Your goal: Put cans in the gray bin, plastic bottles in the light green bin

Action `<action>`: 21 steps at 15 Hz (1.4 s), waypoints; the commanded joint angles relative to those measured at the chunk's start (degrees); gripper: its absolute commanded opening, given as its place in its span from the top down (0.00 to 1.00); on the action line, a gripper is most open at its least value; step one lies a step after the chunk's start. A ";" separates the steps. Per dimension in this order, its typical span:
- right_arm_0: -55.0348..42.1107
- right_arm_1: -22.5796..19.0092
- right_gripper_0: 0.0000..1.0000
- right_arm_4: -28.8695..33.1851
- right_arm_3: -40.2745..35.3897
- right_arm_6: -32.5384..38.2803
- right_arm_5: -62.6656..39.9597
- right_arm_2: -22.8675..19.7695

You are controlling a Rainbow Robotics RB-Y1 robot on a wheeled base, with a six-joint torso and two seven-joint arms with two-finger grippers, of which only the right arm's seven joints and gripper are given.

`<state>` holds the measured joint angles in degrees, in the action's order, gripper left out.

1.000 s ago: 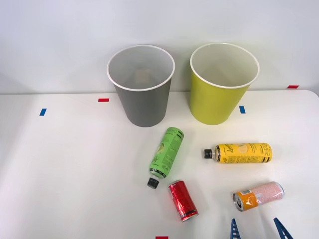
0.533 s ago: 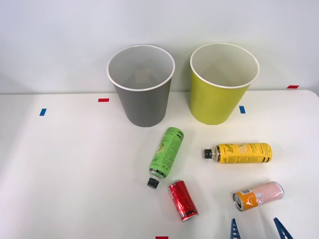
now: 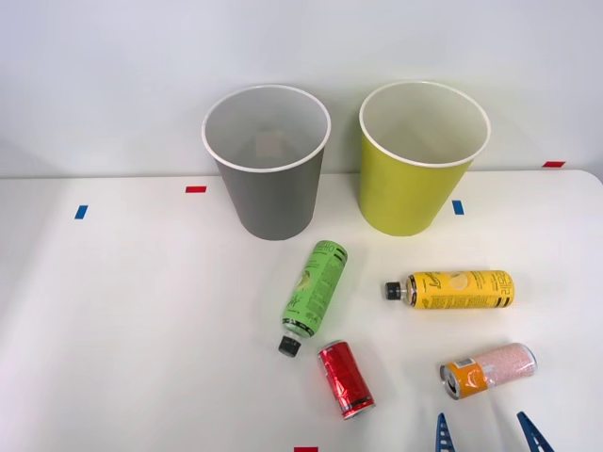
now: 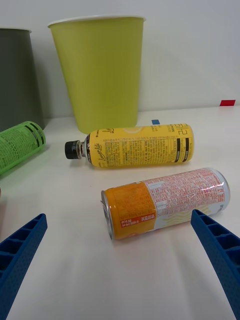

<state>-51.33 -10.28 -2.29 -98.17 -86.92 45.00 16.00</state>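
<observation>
Gray bin (image 3: pixel 268 193), chartreuse bin (image 3: pixel 415 184) (white rims noted); bottles green (image 3: pixel 316 287), yellow (image 3: pixel 462 289); cans red (image 3: pixel 345 379), orange-pink speckled (image 3: pixel 490 369).

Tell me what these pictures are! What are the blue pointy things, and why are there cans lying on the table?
A robot with two arms took these pictures. One camera sits high up and looks down at a white table. The other camera rides on the robot's right wrist, close to the table. The blue pointy things are the two fingers of its right gripper, its hand. They are open and hold nothing.

Four drinks lie on their sides: a red can, an orange and pink can, a green bottle and a yellow bottle. Behind them stand a gray bin and a light green bin.

The robot's job is sorting: cans into the gray bin, bottles into the light green one. The orange and pink can lies right in front of the gripper, so it may be picked first.
</observation>
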 commanded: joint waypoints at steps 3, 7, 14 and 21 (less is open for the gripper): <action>0.00 0.00 0.00 0.00 0.00 0.00 0.00 0.00; 0.00 0.00 0.00 0.00 0.00 0.00 0.00 0.00; 0.00 0.00 0.00 0.00 0.00 0.00 0.00 0.00; 0.00 0.00 0.00 0.00 0.00 0.00 0.00 0.00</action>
<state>-51.33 -10.28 -2.29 -98.17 -86.92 45.00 16.00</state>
